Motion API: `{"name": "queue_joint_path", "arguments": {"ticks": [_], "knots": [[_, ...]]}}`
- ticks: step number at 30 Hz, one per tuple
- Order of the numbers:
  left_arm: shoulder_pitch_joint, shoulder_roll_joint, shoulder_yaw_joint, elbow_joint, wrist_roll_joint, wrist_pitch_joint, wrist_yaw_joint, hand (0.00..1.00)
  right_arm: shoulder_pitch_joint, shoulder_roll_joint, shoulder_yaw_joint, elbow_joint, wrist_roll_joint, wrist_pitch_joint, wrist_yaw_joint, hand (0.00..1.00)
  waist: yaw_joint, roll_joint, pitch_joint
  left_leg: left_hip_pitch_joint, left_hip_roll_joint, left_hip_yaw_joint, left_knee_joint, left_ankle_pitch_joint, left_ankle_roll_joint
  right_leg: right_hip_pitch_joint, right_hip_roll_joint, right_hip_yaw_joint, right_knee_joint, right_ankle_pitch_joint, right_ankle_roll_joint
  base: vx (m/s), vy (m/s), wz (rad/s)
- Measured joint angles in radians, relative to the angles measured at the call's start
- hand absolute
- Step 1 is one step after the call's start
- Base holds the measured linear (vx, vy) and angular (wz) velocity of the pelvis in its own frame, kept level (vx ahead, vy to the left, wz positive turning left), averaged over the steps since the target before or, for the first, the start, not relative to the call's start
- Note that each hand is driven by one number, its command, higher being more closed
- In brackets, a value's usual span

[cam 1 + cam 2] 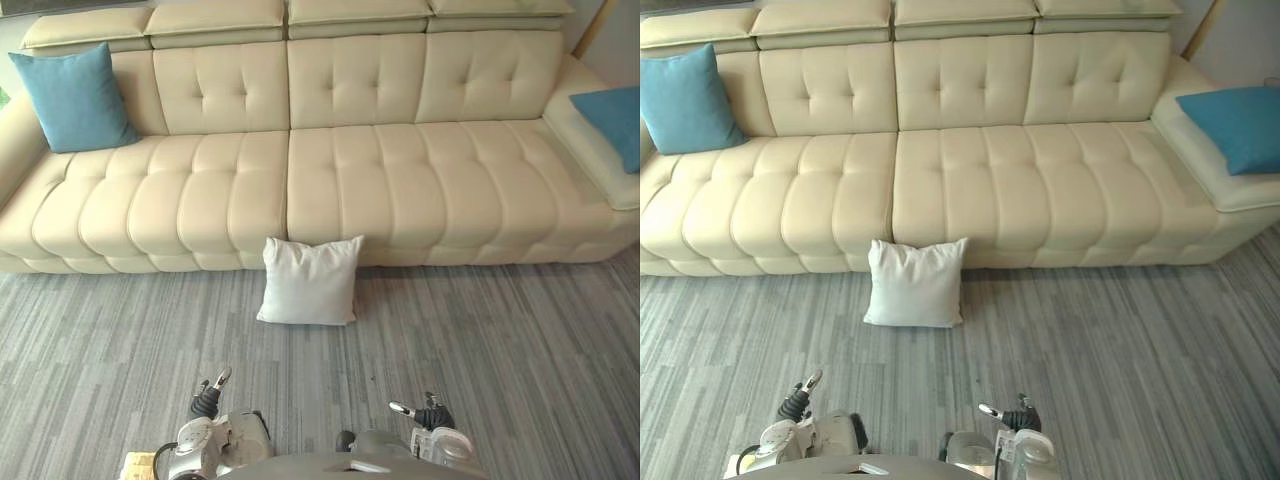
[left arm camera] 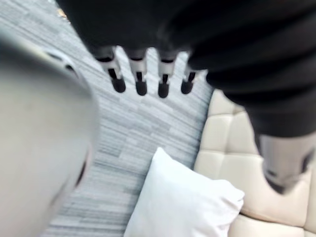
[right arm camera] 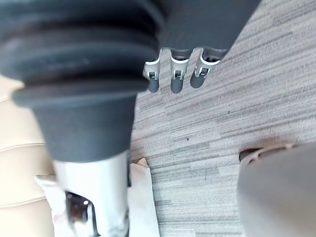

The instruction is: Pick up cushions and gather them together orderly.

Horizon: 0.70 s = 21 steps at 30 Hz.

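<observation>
Left hand point(image 1: 207, 400) and right hand point(image 1: 425, 414) just hung low, fingers loose, nothing held. White cushion point(image 1: 310, 281) leaned against the sofa point(image 1: 400, 190).

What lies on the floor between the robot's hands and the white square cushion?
Only bare grey striped carpet, up to the white square cushion; the left eye view shows it.

From the head, both eye views look down and forward at the sofa point(image 1: 400, 190), floor point(image 1: 500, 340) and white cushion point(image 1: 310, 285), slightly offset. Each wrist view looks closely along its own hand, the left hand point(image 2: 140, 81) and the right hand point(image 3: 177, 79), sharing that cushion.
</observation>
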Motion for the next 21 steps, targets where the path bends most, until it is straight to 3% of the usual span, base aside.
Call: {"name": "queue_joint_path", "arguments": {"ticks": [1, 2, 3, 4, 5, 8, 11, 13, 14, 15, 16, 18, 21], "knots": [[0.004, -0.001, -0.002, 0.001, 0.0, 0.0, 0.001, 0.0, 0.0, 0.008, -0.018, 0.004, -0.001, 0.001, 0.0, 0.0, 0.008, -0.002, 0.0, -0.002, -0.046, -0.03, -0.173, 0.069, -0.002, 0.031, -0.024, 0.011, -0.022, -0.011, 0.028, 0.43, 0.276, -0.35], [0.015, 0.001, -0.004, 0.0, -0.003, -0.001, 0.002, 0.0, -0.001, 0.008, -0.017, 0.016, -0.001, 0.002, -0.002, 0.0, 0.019, -0.005, -0.002, 0.011, -0.074, -0.059, -0.254, 0.201, 0.001, 0.058, -0.039, 0.035, -0.046, -0.027, 0.054, 0.44, 0.313, -0.39], [0.018, 0.0, -0.006, 0.002, -0.003, -0.002, 0.002, 0.0, -0.003, 0.007, -0.016, 0.026, -0.001, 0.002, -0.003, 0.0, 0.023, -0.011, -0.007, 0.021, -0.086, -0.064, -0.26, 0.244, 0.023, 0.07, -0.041, 0.053, -0.056, -0.034, 0.058, 0.45, 0.311, -0.38], [0.015, 0.021, -0.011, 0.003, -0.002, -0.002, 0.002, 0.0, -0.011, 0.025, -0.012, 0.042, -0.001, 0.005, -0.003, 0.0, 0.021, -0.042, -0.026, 0.019, -0.118, -0.048, -0.245, 0.223, 0.072, 0.078, -0.073, 0.082, -0.07, -0.031, 0.05, 0.56, 0.347, -0.24], [0.014, 0.038, -0.017, 0.004, -0.003, -0.005, 0.001, 0.0, -0.015, 0.046, -0.012, 0.043, -0.001, 0.005, -0.002, 0.0, 0.018, -0.075, -0.033, 0.014, -0.133, -0.036, -0.22, 0.193, 0.088, 0.069, -0.092, 0.111, -0.069, -0.007, 0.042, 0.47, 0.267, -0.18], [0.014, 0.07, -0.019, 0.02, -0.003, -0.008, -0.002, 0.0, -0.021, 0.068, -0.013, 0.066, -0.006, 0.004, 0.001, 0.0, 0.022, -0.126, -0.062, 0.027, -0.145, 0.016, -0.142, 0.115, 0.136, 0.058, -0.128, 0.185, -0.021, 0.022, 0.052, 0.43, 0.217, -0.28], [0.01, 0.079, -0.025, 0.034, -0.003, -0.006, -0.002, 0.0, -0.043, 0.068, -0.013, 0.077, -0.011, 0.004, 0.003, 0.0, 0.03, -0.126, -0.065, 0.068, -0.151, 0.043, -0.133, 0.082, 0.152, 0.009, -0.144, 0.22, 0.102, 0.061, 0.06, 0.32, 0.139, -0.47], [0.014, 0.081, -0.034, 0.035, -0.003, -0.004, -0.003, 0.0, -0.05, 0.062, -0.011, 0.076, -0.013, 0.004, 0.003, 0.0, 0.031, -0.114, -0.062, 0.114, -0.16, 0.044, -0.158, 0.064, 0.154, -0.078, -0.147, 0.25, 0.293, 0.093, 0.104, 0.2, 0.076, -0.37], [0.024, 0.084, -0.058, 0.037, -0.003, -0.001, -0.002, 0.0, -0.051, 0.05, 0.007, 0.072, -0.013, 0.002, 0.005, 0.0, 0.014, -0.101, -0.06, 0.151, -0.164, 0.04, -0.172, 0.04, 0.15, -0.125, -0.149, 0.248, 0.418, 0.141, 0.144, 0.22, 0.078, -0.09], [0.028, 0.089, -0.076, 0.04, -0.004, 0.001, -0.002, 0.0, -0.054, 0.034, 0.027, 0.075, -0.013, 0.001, 0.005, 0.0, 0.008, -0.089, -0.053, 0.196, -0.169, 0.039, -0.198, 0.01, 0.146, -0.165, -0.156, 0.239, 0.539, 0.17, 0.14, 0.21, 0.07, -0.06], [0.028, 0.088, -0.079, 0.042, -0.004, 0.001, -0.002, 0.0, -0.053, 0.035, 0.028, 0.076, -0.013, 0.001, 0.006, 0.0, 0.009, -0.087, -0.051, 0.212, -0.174, 0.04, -0.2, 0.004, 0.144, -0.187, -0.163, 0.236, 0.595, 0.148, 0.131, 0.2, 0.027, -0.14], [0.033, 0.093, -0.083, 0.054, -0.004, 0.003, 0.0, 0.0, -0.054, 0.028, 0.046, 0.074, -0.016, 0.0, 0.006, 0.0, -0.002, -0.087, -0.052, 0.283, -0.172, 0.037, -0.232, -0.007, 0.136, -0.261, -0.153, 0.162, 0.696, -0.015, 0.095, 0.18, -0.049, -0.02], [0.038, 0.089, -0.083, 0.06, -0.004, 0.002, 0.0, 0.0, -0.055, 0.013, 0.065, 0.073, -0.023, 0.0, 0.007, 0.0, -0.012, -0.078, -0.05, 0.319, -0.142, 0.028, -0.244, -0.003, 0.114, -0.324, -0.112, 0.071, 0.572, -0.091, 0.066, 0.14, -0.121, 0.15]]}}
